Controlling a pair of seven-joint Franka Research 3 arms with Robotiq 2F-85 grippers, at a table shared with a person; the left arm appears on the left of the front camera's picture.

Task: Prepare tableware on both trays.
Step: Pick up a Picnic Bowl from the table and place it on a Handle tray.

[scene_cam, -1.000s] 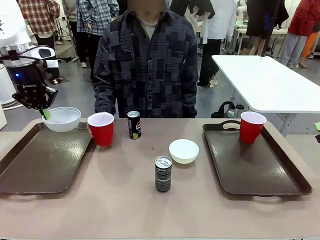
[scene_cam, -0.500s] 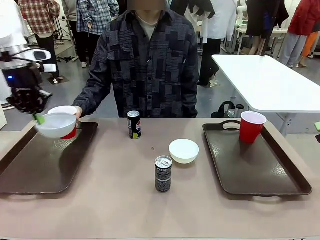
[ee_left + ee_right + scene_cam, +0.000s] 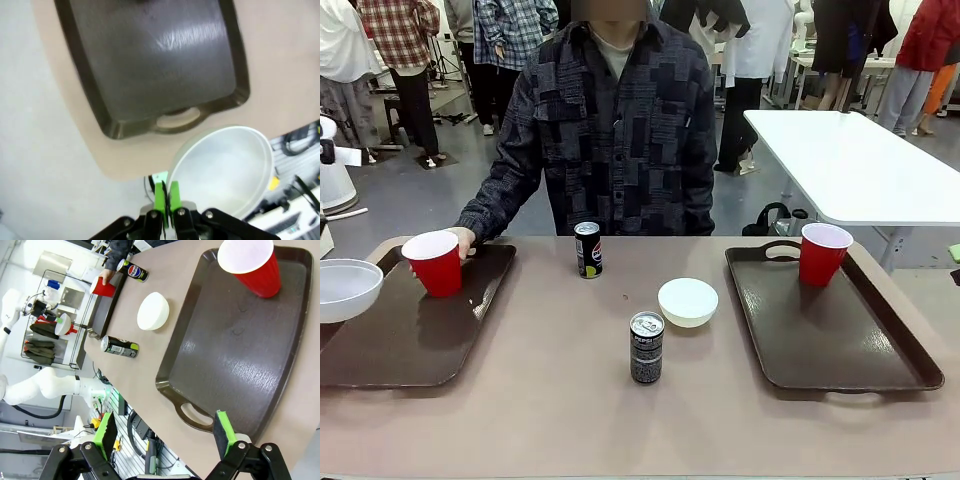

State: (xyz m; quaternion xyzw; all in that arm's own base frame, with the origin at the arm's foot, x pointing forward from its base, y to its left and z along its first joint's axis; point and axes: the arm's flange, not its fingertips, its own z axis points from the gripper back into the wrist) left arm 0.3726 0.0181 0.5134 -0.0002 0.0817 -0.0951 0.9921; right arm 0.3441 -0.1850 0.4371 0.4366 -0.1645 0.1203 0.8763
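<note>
We noted the left gripper (image 3: 166, 192) pinched shut on the rim of the pale bowl (image 3: 225, 170), lower right of its wrist frame, past the handle end of the left tray (image 3: 150, 75). We judged it held aside while the person's hand (image 3: 460, 238) set a red cup (image 3: 435, 262) there. The right gripper (image 3: 165, 432) hung wide open, empty, beside the right tray (image 3: 225, 365). The white bowl (image 3: 687, 300), near can (image 3: 646, 347) and far can (image 3: 587, 249) stood mid-frame, unplaced.
</note>
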